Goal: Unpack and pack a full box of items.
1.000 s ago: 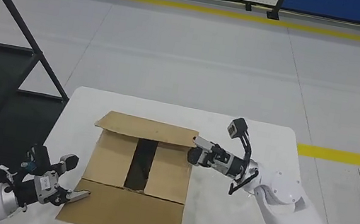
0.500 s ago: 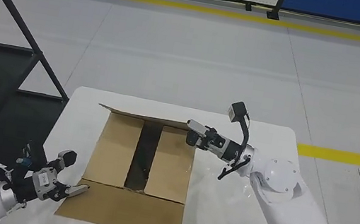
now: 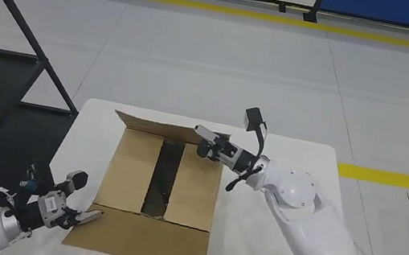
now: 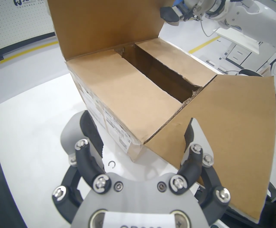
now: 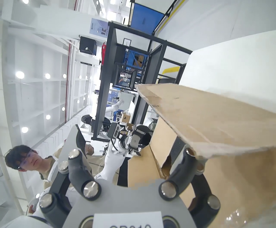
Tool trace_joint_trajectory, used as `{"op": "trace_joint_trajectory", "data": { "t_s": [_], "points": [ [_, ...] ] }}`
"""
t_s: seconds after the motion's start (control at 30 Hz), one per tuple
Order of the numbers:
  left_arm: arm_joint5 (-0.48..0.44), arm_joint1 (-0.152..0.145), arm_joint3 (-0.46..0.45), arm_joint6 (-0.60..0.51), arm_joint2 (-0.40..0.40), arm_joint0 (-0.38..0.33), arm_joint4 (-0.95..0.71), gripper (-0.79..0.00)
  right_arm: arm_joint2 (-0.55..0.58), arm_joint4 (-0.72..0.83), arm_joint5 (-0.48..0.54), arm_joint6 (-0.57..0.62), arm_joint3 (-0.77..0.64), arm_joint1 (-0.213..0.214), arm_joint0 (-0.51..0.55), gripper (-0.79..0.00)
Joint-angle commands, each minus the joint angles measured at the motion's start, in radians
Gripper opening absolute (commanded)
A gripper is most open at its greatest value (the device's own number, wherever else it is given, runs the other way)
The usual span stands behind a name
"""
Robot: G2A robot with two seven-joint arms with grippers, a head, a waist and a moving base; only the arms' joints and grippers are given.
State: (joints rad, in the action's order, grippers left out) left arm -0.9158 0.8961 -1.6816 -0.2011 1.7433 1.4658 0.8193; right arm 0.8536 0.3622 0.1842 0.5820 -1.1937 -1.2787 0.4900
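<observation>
Box (image 3: 130, 184) of brown cardboard sits on the white tabletop (image 3: 266, 244), its two inner flaps (image 3: 193, 195) lying nearly shut with a dark slot (image 3: 163, 187) between them. From above, my right tool (image 3: 204, 137) is at the far flap (image 3: 157, 127), which stands up from the box's far edge. My left tool (image 3: 83, 217) is at the box's near left corner, beside the near flap (image 3: 141, 241), which is folded outward. Through my left wrist camera that tool is spread open and grips nothing, one finger (image 4: 91, 131) beside the box's labelled side and the other over the near flap. If I close or push from here, I could catch the corner and drag the whole box. Through my right wrist camera the tool is open too, and the far flap's ragged edge rests against one finger (image 5: 183, 170) rather than between both. I judge the flap could slip off and fall back over the slot, or tear if I lever it too hard.
</observation>
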Motion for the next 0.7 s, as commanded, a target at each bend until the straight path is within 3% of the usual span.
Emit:
{"op": "trace_joint_trajectory", "data": {
  "t_s": [0.0,0.3,0.67],
  "points": [
    [0.000,0.000,-0.002,0.007,0.002,0.006,0.005,0.000,-0.016,-0.003,0.007,-0.039,0.034,-0.014,-0.028,0.000],
    [-0.011,0.001,-0.016,0.049,0.011,0.041,0.037,0.000,-0.120,-0.110,-0.101,-0.232,0.229,-0.095,-0.173,0.000],
    [-0.003,0.002,-0.009,0.076,0.018,0.067,0.043,0.000,-0.190,-0.093,-0.182,-0.196,0.468,-0.183,-0.257,0.000]
  ]
}}
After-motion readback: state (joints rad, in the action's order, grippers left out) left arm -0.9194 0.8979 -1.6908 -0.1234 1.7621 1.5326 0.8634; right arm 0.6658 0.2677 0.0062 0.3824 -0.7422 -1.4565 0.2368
